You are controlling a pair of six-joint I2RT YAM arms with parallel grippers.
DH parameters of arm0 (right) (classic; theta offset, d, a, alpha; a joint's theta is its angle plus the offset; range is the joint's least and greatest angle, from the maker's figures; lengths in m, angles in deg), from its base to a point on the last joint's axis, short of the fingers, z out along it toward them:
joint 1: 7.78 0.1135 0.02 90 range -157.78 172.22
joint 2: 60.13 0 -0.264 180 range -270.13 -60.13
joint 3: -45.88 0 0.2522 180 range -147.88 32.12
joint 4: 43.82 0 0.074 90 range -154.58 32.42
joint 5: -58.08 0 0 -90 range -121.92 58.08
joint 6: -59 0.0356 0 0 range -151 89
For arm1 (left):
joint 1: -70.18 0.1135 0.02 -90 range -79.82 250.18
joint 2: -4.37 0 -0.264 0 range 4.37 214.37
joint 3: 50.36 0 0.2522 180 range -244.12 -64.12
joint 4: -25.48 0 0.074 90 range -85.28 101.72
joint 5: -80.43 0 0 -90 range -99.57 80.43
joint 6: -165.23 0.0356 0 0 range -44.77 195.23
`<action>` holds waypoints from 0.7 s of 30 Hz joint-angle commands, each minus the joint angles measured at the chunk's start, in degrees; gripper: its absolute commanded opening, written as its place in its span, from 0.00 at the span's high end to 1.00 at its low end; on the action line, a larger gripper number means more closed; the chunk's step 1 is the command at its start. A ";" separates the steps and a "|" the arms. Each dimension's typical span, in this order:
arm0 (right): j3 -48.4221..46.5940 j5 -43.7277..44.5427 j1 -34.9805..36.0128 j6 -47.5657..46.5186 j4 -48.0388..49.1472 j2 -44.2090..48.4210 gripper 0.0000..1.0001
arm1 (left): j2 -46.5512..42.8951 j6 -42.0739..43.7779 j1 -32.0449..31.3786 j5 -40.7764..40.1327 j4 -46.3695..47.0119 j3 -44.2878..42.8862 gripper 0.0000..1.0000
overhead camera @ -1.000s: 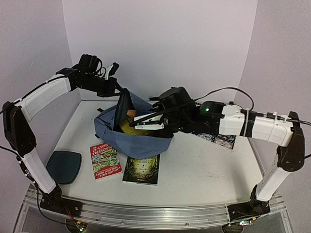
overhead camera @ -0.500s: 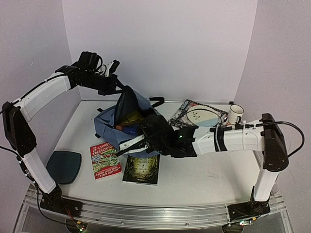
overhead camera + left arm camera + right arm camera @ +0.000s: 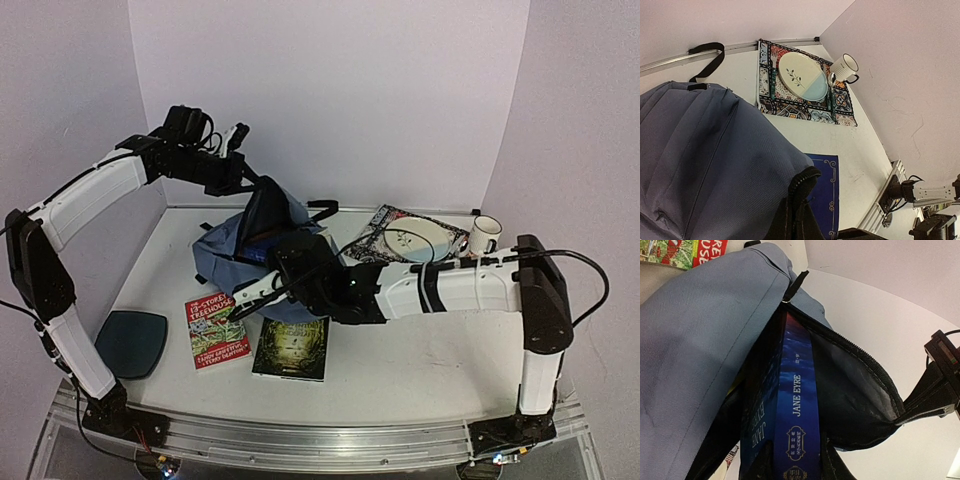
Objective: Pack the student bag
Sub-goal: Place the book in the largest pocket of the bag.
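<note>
Right wrist view: right gripper clamps blue book, partly inside student bag, which lies left of centre on table — left gripper pinches its mouth up. Recommended: feed book spine-first w/ no tilt, clear of zipper.

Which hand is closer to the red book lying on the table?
Right. The right hand is just beyond the red book, in front of the student bag; the left hand grips its raised flap, farther back.
</note>
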 commanded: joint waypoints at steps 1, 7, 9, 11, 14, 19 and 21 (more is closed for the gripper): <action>-5.93 4.25 -0.66 -2.22 15.52 0.77 1.00 | -2.64 0.85 -0.25 1.06 2.85 -1.40 1.00; -5.27 4.77 -2.10 2.60 14.07 -4.23 1.00 | -3.49 0.26 -0.25 2.60 2.86 -1.39 1.00; -4.85 4.79 -2.41 5.04 12.79 -5.59 1.00 | -3.75 0.00 -0.25 3.15 2.87 -1.53 1.00; -4.92 4.74 -2.80 8.44 10.84 -7.18 1.00 | -3.96 -0.38 -0.30 4.24 2.86 -1.70 1.00; -5.94 4.44 -3.72 12.40 8.48 -9.74 1.00 | -4.13 -0.85 -0.62 5.67 2.86 -1.97 1.00; -11.88 2.93 -5.60 17.89 4.30 -15.37 1.00 | -4.43 -1.27 -1.65 6.86 2.86 -1.77 1.00; -14.38 2.13 -6.18 18.21 3.87 -17.90 1.00 | -4.45 -1.36 -1.96 7.49 2.86 -1.47 1.00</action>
